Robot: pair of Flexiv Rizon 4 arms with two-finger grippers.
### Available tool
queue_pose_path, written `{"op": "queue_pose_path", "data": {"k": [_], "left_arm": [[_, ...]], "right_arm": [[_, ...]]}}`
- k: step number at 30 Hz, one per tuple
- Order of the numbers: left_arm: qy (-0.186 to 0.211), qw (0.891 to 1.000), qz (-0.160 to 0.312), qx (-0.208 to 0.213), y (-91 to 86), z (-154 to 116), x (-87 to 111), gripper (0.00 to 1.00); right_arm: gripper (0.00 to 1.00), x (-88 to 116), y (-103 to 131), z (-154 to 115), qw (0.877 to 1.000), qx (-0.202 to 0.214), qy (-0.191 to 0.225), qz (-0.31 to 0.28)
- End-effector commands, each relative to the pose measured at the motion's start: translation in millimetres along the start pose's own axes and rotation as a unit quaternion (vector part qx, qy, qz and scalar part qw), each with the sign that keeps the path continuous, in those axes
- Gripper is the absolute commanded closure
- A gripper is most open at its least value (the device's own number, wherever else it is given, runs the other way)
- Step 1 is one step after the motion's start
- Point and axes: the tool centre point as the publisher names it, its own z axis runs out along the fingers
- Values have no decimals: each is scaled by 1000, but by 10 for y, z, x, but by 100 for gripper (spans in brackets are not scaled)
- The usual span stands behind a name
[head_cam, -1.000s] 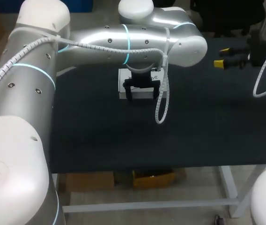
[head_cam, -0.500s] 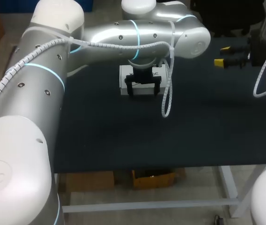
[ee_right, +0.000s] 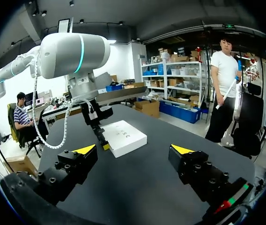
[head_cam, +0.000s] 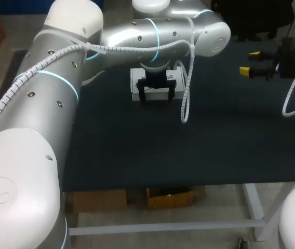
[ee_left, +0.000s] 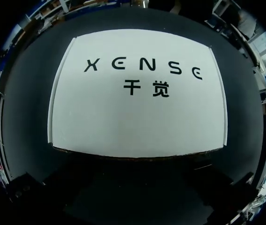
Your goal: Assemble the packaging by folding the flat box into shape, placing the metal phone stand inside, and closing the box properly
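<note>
Left gripper [head_cam: 157, 97], fingers spread, was down at the near side of the white box [ee_left: 137, 112] lying far-centre on the table [head_cam: 137, 150] — a slow, square push against its near edge seemed wisest; right gripper [ee_right: 133, 150], likewise spread, stood well apart.

My left arm [head_cam: 49, 98]: silver-grey tubes, white joint caps, cyan light rings, small dark screws, white spiral-wrapped cable [head_cam: 189, 78] strapped along. My right gripper [ee_right: 134, 150]: black blocky fingers [ee_right: 72, 171], yellow tips, screw holes.
</note>
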Motion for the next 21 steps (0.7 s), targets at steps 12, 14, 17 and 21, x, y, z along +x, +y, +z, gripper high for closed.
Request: {"op": "queue_pose_path", "data": {"k": [12, 14, 17, 21], "left_arm": [[-6, 998, -8, -68, -354, 45, -21, 0], [-6, 998, -9, -69, -398, 45, -33, 0], [-6, 998, -11, -69, -432, 50, -37, 0], [-6, 997, -12, -71, -511, 66, -46, 0]], "right_arm": [[0, -32, 4, -55, 1000, -8, -8, 0], [0, -33, 2, -56, 1000, -8, -9, 0], [0, -34, -3, -63, 1000, -7, -10, 1], [0, -29, -19, -75, 1000, -8, -12, 4]]}}
